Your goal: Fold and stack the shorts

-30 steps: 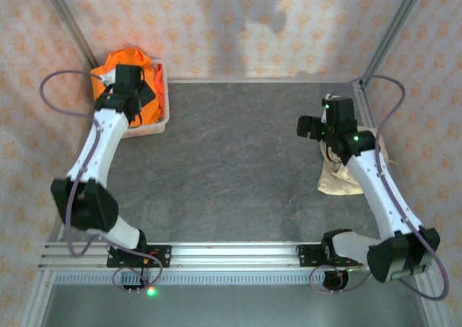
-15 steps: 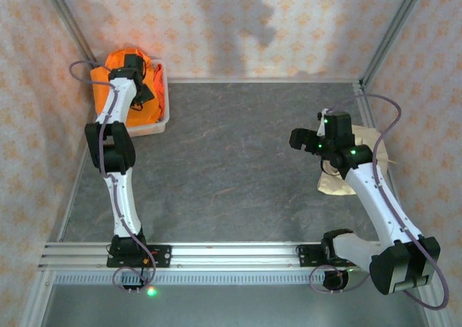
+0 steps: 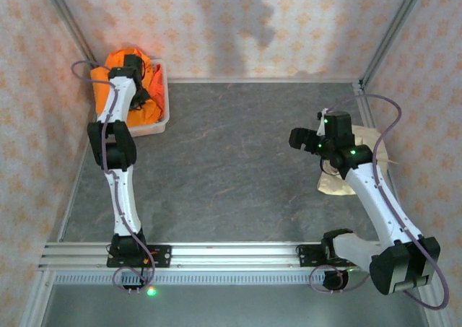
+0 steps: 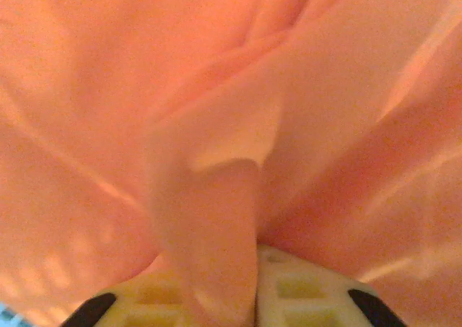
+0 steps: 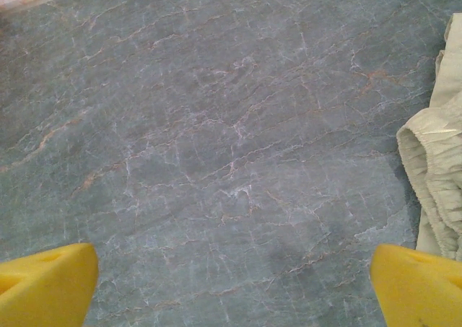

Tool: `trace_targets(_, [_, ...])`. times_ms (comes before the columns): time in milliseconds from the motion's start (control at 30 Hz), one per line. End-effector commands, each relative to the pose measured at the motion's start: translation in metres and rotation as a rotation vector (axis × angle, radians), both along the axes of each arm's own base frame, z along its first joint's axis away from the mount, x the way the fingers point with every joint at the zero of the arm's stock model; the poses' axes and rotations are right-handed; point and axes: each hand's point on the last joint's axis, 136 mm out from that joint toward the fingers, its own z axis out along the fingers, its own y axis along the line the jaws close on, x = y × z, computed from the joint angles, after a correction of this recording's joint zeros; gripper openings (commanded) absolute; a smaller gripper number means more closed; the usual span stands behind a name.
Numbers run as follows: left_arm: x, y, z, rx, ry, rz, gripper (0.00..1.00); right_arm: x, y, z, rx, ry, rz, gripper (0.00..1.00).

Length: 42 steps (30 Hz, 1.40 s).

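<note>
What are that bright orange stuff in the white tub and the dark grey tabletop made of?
The bright orange shorts look like thin, soft cloth, matte: they crease and drape in loose folds. The dark grey tabletop looks like smooth stone or a stone-print laminate, with pale veins; which, I cannot tell.

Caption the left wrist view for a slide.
Left claw pinching a fold of the orange shorts, seen close up.
</note>
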Motion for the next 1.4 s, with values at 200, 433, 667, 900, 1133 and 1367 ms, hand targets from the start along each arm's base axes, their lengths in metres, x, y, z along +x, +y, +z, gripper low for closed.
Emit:
trace_targets(200, [-0.041, 0.003, 0.215, 0.105, -0.441, 0.021, 0.00, 0.000, -0.001, 0.004, 0.012, -0.017, -0.017, 0.97])
trace_targets(433, [-0.078, -0.031, 0.331, 0.047, -0.771, -0.041, 0.00, 0.002, -0.002, 0.004, 0.019, -0.024, -0.032, 0.96])
trace_targets(667, [-0.119, -0.119, 0.429, 0.045, -1.023, -0.261, 0.00, 0.003, 0.001, 0.007, 0.050, -0.037, -0.031, 0.96])
trace_targets(900, [-0.144, -0.192, 0.458, -0.070, -1.119, -0.435, 0.00, -0.003, 0.002, 0.024, 0.063, -0.093, -0.016, 0.96])
trace_targets(1133, [-0.149, -0.259, 0.423, -0.180, -0.995, -0.603, 0.00, -0.011, 0.016, 0.044, 0.117, -0.151, 0.059, 0.96])
trace_targets(1367, [-0.154, -0.322, 0.342, -0.320, -0.850, -0.679, 0.00, -0.024, 0.028, 0.060, 0.099, -0.245, 0.172, 0.98])
